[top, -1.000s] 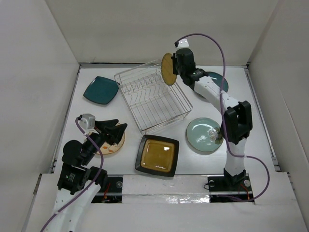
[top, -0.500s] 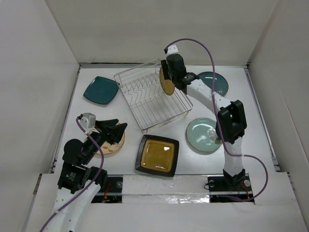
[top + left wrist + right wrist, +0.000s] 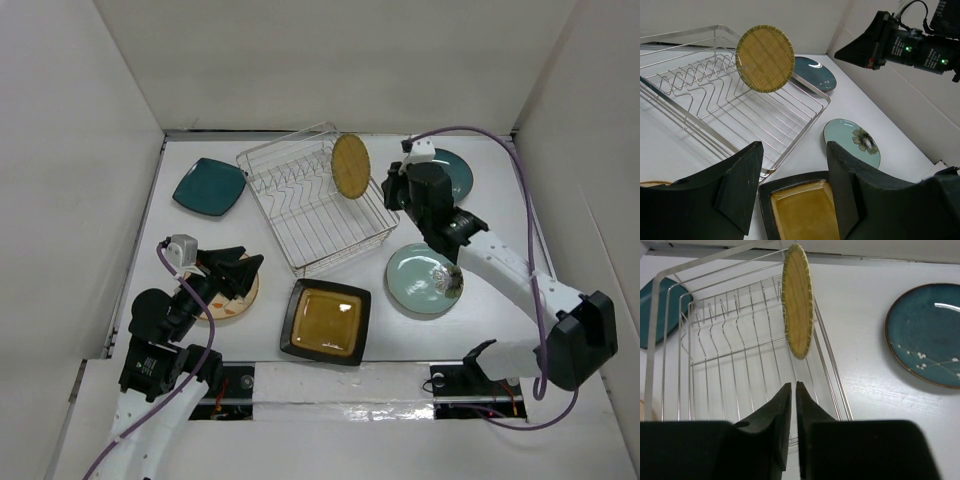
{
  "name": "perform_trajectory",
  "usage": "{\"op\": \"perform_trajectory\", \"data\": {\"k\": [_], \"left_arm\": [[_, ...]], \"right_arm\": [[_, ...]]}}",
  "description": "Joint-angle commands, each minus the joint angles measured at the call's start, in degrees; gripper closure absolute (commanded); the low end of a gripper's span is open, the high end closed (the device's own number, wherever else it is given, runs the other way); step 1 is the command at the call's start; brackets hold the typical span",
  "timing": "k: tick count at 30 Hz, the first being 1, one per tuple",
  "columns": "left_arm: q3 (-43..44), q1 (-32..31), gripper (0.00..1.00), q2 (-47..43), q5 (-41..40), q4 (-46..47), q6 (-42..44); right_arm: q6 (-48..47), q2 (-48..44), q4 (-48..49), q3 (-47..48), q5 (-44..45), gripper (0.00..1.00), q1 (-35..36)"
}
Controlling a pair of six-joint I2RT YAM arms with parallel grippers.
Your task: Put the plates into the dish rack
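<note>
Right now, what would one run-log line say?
yellow plate: on edge in dish rack | right gripper: shut, empty | left gripper: open, empty

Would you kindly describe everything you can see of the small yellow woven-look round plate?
The small yellow woven-look round plate has a straw-like weave pattern with a darker olive rim. It stands on edge, slightly tilted, inside the silver wire dish rack near its far right corner. Only the rack touches it.

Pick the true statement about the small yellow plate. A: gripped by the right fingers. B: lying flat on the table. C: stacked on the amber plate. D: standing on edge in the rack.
D: the yellow plate stands on edge in the rack, with the right fingers shut and clear of it.
</note>
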Motion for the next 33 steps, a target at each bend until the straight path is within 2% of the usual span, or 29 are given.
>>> {"op": "perform_trajectory", "data": {"k": [1,3,4,7,11,13,18,19,21,22,25,28,33], "left_arm": [[-0.04,-0.37,0.50,-0.85,1.07,2.59,0.05],[-0.04,-0.37,0.50,-0.50,1.33,2.68,0.14],[-0.04,-0.37,0.50,-0.24,1.33,2.68,0.05],[-0.04,-0.37,0.50,-0.58,1.16,2.59,-0.03],[-0.04,-0.37,0.50,-1.02,0.81,2.59,-0.04],[-0.04,-0.37,0.50,-1.02,0.98,2.59,-0.12],[-0.04,-0.37,0.50,-0.67,1.16,2.59,-0.03],[-0.04,-0.37,0.50,-0.41,1.16,2.68,-0.04],[-0.04,-0.37,0.50,-0.23,1.33,2.68,-0.03],[-0.04,-0.37,0.50,-0.15,1.33,2.68,0.05],[-0.04,-0.37,0.50,-0.06,1.25,2.59,0.05],[-0.04,-0.37,0.50,0.38,1.16,2.68,0.05],[-0.04,-0.37,0.50,0.82,0.89,2.50,0.05]], "right_arm": [[2.57,-1.86,2.43,-4.85,-0.51,0.83,-0.31],[2.12,-0.11,-1.87,-1.35,-1.62,0.66,-1.63],[2.03,1.99,-2.07,-0.11,-2.50,0.44,-1.64],[1.16,5.60,0.82,4.28,-3.21,0.22,-2.33],[0.19,16.31,-0.32,15.17,-3.30,0.21,-4.97],[0.01,22.47,-1.90,21.65,-2.69,0.24,-5.59],[-0.52,30.83,-2.68,30.47,-2.07,0.31,-7.43],[-0.78,33.02,-2.87,31.70,-2.07,0.36,-7.44],[-1.48,34.44,-3.74,34.61,-1.72,0.47,-7.44],[-1.74,35.14,-3.66,35.14,-1.29,0.63,-7.44],[-2.71,35.15,-2.52,36.20,1.09,0.87,-6.22],[-6.22,34.97,-0.76,37.34,2.14,1.00,-5.16],[-13.85,37.08,-0.32,42.08,6.18,1.00,-3.75]]}}
